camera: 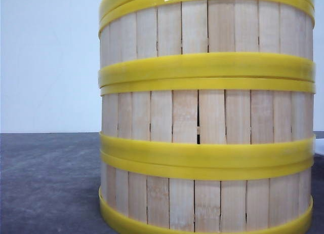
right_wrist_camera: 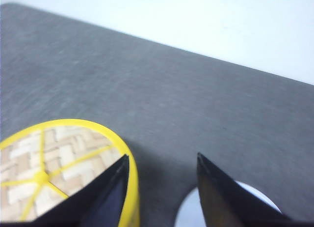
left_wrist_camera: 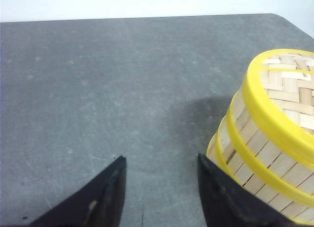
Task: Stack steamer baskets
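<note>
A stack of steamer baskets (camera: 202, 117) fills the middle and right of the front view. Three tiers of pale slats show between yellow rings, and its top is cut off. Neither gripper appears in that view. In the left wrist view my left gripper (left_wrist_camera: 161, 160) is open over bare table, nothing between its fingers, with the stack (left_wrist_camera: 274, 138) just outside one finger. My right gripper (right_wrist_camera: 163, 158) is open too and holds nothing. It hovers beside the stack's woven top (right_wrist_camera: 59, 163), where one finger overlaps the yellow rim in view.
The dark grey table (camera: 45, 183) stretches left of the stack. A white round object (right_wrist_camera: 245, 195) lies on the table, partly hidden behind one finger of the right gripper. The table's far edge meets a pale wall (camera: 50, 62).
</note>
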